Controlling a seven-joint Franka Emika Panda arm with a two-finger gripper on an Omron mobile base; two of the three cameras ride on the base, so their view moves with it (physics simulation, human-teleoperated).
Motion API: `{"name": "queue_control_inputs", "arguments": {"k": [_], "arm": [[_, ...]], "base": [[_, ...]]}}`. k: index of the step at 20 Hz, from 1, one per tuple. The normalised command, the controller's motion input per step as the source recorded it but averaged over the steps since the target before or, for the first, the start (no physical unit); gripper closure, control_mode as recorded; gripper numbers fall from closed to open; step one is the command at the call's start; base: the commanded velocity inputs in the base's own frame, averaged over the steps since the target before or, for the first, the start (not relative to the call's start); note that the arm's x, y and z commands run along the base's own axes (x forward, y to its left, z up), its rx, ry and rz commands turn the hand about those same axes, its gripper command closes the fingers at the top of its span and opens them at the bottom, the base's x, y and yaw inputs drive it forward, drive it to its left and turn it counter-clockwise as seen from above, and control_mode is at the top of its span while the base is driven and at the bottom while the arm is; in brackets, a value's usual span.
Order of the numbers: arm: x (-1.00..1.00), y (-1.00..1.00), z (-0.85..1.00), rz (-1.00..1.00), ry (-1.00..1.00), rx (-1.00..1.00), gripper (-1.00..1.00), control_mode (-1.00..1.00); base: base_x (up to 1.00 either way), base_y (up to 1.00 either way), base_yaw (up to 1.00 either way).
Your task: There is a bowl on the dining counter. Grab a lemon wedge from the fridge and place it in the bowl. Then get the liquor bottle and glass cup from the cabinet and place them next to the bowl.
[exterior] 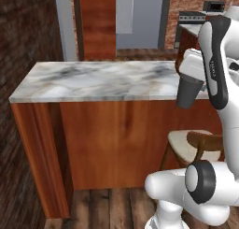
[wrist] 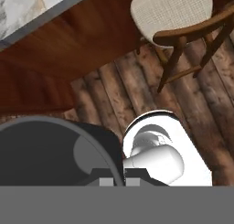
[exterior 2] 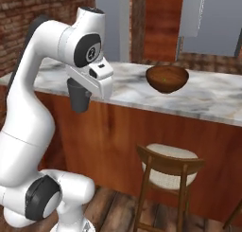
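Bowl (exterior 2: 167, 79): on dining counter (exterior 2: 208, 101), well back from front edge; tiny greenish speck inside, probably the lemon wedge (exterior 2: 164, 80). Glass cup (exterior 2: 79, 94): pinched at rim by gripper (wrist: 119, 179), hanging before counter front, above floor. Stool (exterior 2: 169, 169) below bowl.

We see the bowl (exterior 2: 167, 79) on the desk (exterior 2: 217, 101), a stool (exterior 2: 169, 165) before it, and the glass cup (exterior 2: 79, 95) hanging left of the bowl.

Home kitchen with a dining bar.
A marble-topped desk (exterior: 100, 81) with wood front is seen, with stool (exterior 2: 170, 167), plank floor (wrist: 137, 88), brick walls (exterior: 23, 32) and stove (exterior: 196, 15).
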Motion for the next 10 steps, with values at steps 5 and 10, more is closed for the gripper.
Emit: {"name": "queue_control_inputs", "arguments": {"k": [5, 10], "arm": [[0.51, 0.25, 0.00, -0.15, 0.00, -0.04, 1.00, -1.00], [0.94, 0.16, 0.00, -0.25, 0.00, -0.09, 1.00, -1.00]], "base": [[0.33, 0.22, -0.10], [0.00, 0.00, 0.00]]}}
